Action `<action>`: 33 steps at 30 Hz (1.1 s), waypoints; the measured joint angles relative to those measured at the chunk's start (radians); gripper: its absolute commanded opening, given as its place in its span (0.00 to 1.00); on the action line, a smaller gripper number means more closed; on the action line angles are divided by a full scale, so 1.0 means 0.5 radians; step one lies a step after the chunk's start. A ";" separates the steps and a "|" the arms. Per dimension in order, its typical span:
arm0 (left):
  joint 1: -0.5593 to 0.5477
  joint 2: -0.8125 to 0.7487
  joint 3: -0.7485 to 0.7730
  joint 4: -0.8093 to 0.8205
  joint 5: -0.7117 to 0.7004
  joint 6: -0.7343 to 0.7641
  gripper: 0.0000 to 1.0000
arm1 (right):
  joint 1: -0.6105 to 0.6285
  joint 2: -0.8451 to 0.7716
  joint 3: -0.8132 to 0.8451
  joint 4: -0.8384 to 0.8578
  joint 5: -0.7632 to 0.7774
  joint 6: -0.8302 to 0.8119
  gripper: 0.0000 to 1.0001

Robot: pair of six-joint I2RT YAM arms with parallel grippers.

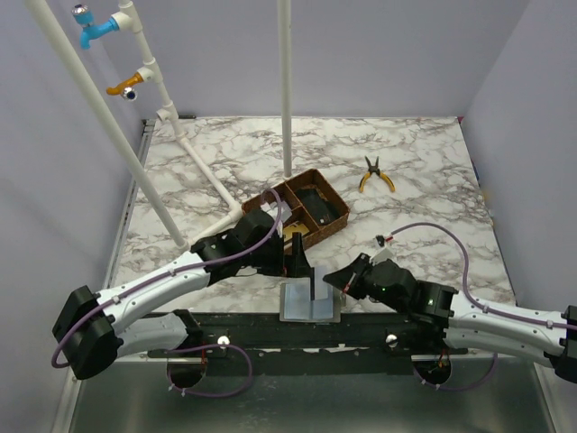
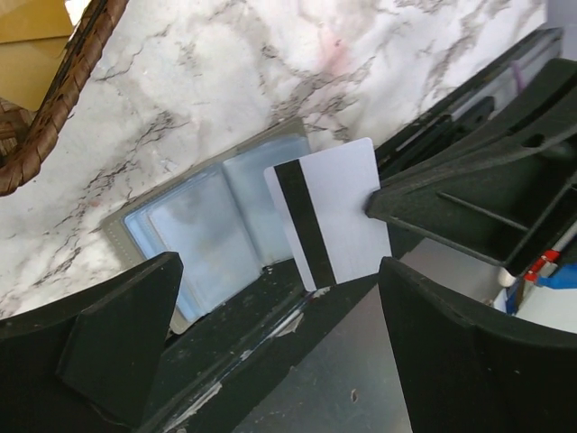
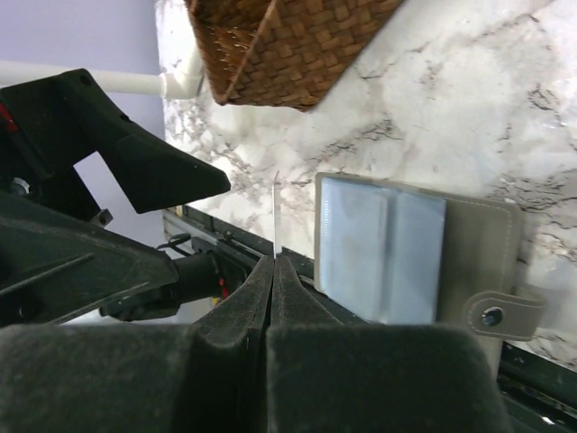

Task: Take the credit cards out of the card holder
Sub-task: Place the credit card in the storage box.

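The grey card holder (image 1: 309, 308) lies open at the table's near edge, its pale blue-grey sleeves (image 2: 207, 225) facing up. My right gripper (image 1: 335, 280) is shut on one edge of a white credit card (image 2: 329, 216) with a black stripe and holds it on edge just above the holder. In the right wrist view the card (image 3: 277, 215) shows edge-on, rising from the closed right gripper (image 3: 274, 262) beside the holder (image 3: 397, 253). My left gripper (image 2: 279, 271) stands open a little way off the card, with one finger (image 2: 117, 325) on each side and nothing between them.
A brown woven tray (image 1: 306, 212) stands just behind the left gripper (image 1: 296, 260). Yellow-handled pliers (image 1: 376, 174) lie at the back right. White pipes (image 1: 207, 176) cross the left side and a white post (image 1: 286, 90) rises at the middle back. The black front rail (image 1: 288, 334) runs under the holder.
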 measured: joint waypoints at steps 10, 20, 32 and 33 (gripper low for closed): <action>0.151 -0.281 -0.168 0.219 0.247 -0.105 0.88 | 0.000 -0.083 0.129 0.010 -0.002 -0.006 0.01; 0.198 -0.398 -0.272 0.476 0.488 -0.286 0.73 | 0.000 -0.083 0.134 0.211 -0.081 0.019 0.01; 0.217 -0.455 -0.317 0.654 0.637 -0.442 0.14 | -0.001 -0.047 0.134 0.422 -0.166 0.056 0.01; 0.224 -0.459 -0.318 0.656 0.637 -0.452 0.10 | -0.001 -0.045 0.134 0.428 -0.168 0.055 0.01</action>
